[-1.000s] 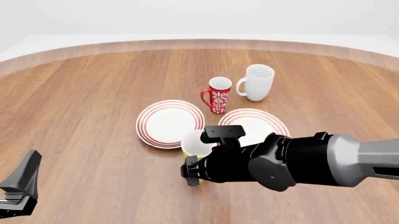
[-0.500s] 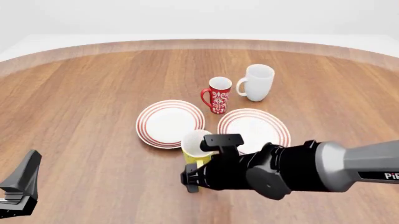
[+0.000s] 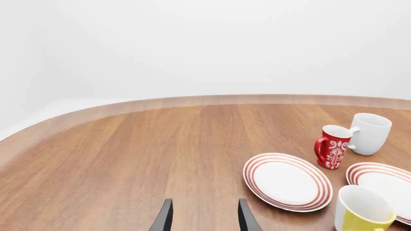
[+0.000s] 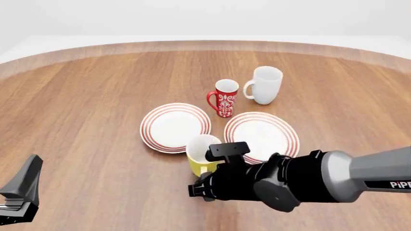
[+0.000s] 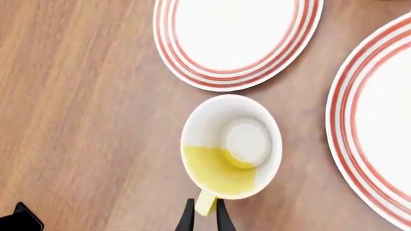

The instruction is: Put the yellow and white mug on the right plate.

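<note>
Your right pincer (image 5: 202, 215) is gripping the handle of the tall yellow and white mug (image 4: 201, 154), its two thin fingers closed on either side of the yellow handle in the right wrist view. That mug is standing upright on the round brown wooden surface (image 4: 90, 106), in the gap just in front of the two plates, apart from both rims. The round white right plate with thin red rings (image 4: 262, 134) is lying just beyond and to the right of the mug, its face bare. The matching left plate (image 4: 174, 126) is sitting just beside it, their rims close but not touching.

Your left pincer (image 3: 204, 217) is hanging open and holding nothing, well to the left over bare wood.

You are looking at three mugs and two plates. The red patterned mug (image 4: 224, 97) is standing just behind the gap between the plates, and the all-white mug (image 4: 264, 85) is standing near it, farther back and right.

Wide open wood is stretching left and right to the surface's curved far edge, with plain white room beyond.
</note>
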### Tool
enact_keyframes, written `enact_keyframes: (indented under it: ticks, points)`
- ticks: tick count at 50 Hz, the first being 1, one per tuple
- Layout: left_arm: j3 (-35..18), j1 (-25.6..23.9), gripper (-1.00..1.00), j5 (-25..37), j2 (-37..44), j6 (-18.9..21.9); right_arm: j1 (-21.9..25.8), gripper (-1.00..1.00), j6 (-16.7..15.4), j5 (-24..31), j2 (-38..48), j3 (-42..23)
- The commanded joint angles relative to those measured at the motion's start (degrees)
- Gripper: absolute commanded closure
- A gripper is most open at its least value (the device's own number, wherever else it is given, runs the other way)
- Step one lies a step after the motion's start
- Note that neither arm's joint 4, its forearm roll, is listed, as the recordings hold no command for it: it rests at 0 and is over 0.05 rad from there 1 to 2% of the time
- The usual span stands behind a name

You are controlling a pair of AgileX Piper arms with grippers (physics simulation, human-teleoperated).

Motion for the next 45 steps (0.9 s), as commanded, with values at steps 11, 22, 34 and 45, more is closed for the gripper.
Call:
enact_keyframes:
  ticks: [11,22,34,45]
  points:
    - [0.0,0.0,-1.0,0.0,0.0,0.0,-1.13,1.0,-0.87,1.88,-1.18,-1.1]
    - [0.0,0.0,-1.0,0.0,0.0,0.0,-1.71,1.0,-2.07,4.16,-4.42,-0.84]
    - [0.0,0.0,-1.0,0.0,0.0,0.0,-2.01,1.0,-3.16,6.23,-7.06,-1.12]
    - [0.0,0.0,-1.0,0.0,0.0,0.0,-2.54,1.0,-4.08,7.72,-8.94,-1.71]
